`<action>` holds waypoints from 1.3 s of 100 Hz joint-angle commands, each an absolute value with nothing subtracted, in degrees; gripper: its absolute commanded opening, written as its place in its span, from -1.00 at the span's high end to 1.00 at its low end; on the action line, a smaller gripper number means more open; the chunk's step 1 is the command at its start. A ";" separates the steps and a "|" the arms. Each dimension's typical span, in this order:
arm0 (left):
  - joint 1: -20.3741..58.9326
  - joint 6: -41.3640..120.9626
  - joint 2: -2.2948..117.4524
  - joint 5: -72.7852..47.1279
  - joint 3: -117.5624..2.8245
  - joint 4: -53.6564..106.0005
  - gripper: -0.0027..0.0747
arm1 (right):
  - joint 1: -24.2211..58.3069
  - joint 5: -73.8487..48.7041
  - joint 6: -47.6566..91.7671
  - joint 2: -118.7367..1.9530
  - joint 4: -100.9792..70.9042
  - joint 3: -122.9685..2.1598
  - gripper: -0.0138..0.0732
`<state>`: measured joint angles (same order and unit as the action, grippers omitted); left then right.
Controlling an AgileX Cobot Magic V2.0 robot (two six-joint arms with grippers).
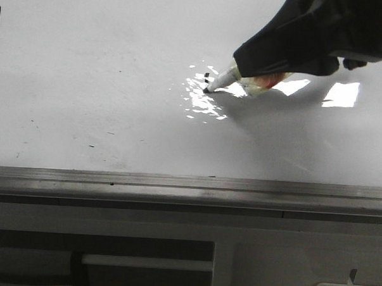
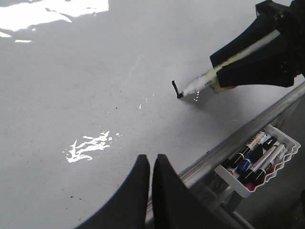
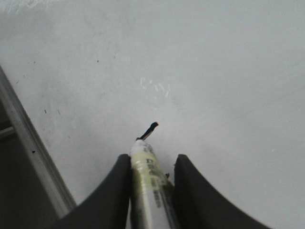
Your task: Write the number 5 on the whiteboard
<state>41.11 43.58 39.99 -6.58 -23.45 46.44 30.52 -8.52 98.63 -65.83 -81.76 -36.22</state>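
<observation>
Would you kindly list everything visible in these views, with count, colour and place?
whiteboard: one, glossy white, fills most of each view.
rail: one, grey metal, along the board's near edge.
stroke: one, short, black, at the marker's tip.
marker: one, white-bodied, tip on the board.
tray: one, white, below the rail, holding several markers.
cabinet panels: grey, under the rail.
right gripper: black, shut on the marker.
left gripper: black, fingers together, over the board.
</observation>
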 commanded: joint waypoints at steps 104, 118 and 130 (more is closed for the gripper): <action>40.96 42.98 39.78 -4.23 -25.03 47.25 0.98 | 30.44 7.90 98.74 -61.85 -88.51 -31.91 0.79; 40.96 42.98 39.78 -4.12 -25.03 47.25 0.98 | 30.44 6.07 98.74 -60.13 -90.80 -29.97 0.79; 40.96 42.98 39.78 -4.00 -25.03 47.25 0.98 | 30.44 0.00 98.74 -59.96 -92.40 -27.97 0.79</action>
